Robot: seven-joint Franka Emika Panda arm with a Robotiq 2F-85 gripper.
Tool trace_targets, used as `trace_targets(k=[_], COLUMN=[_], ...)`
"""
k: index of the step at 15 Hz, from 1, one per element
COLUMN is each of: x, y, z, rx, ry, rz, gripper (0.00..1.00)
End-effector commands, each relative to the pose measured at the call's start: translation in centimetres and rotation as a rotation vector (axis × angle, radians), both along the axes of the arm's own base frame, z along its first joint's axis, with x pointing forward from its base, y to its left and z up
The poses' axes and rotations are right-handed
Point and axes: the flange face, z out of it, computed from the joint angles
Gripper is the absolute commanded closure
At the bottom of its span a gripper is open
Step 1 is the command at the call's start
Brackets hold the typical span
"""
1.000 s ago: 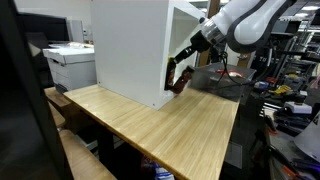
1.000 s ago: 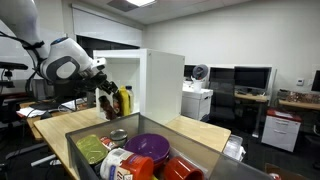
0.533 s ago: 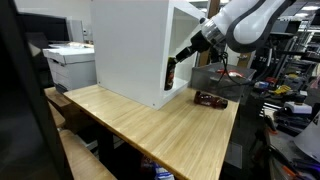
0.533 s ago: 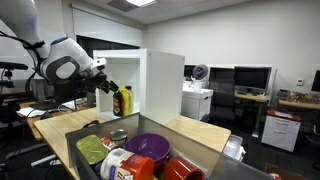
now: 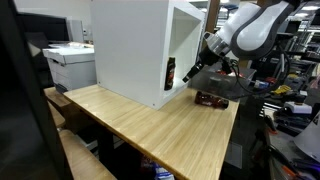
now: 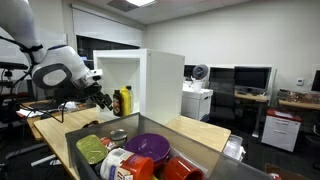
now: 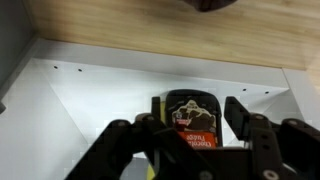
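A dark bottle [image 7: 190, 120] with an orange chocolate-fudge label stands upright just inside the open white cabinet [image 5: 130, 50], next to a yellow bottle [image 6: 125, 100]. The same dark bottle [image 5: 170, 72] shows at the cabinet's mouth in an exterior view. My gripper [image 5: 198, 68] hangs a short way outside the opening, apart from the bottle. In the wrist view the gripper [image 7: 195, 112] stands open. Its fingers [image 7: 234, 118] frame the bottle from a distance with nothing between them.
A dark reddish object [image 5: 210, 99] lies on the wooden table [image 5: 150, 125] just outside the cabinet. A grey bin [image 6: 200, 155] of dishes and cans stands close in an exterior view. Monitors and desks surround the table.
A second ago a dark reddish thing was tipping over at the cabinet's mouth. Now one lies on the table, the bottle stands in the cabinet, and my gripper has drawn back.
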Motion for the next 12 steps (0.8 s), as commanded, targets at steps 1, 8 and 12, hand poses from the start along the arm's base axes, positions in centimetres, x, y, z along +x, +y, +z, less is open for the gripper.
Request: trace_targets(k=[1, 8, 12], x=[-0.7, 1.0, 2.5], y=[0.9, 1.7, 3.3], z=[-0.9, -3.1, -3.9], rx=[-0.018, -0.035, -0.035], ry=[0.018, 0.008, -0.007], rz=[0.039, 0.058, 0.072], gripper=[0.62, 1.00, 0.96])
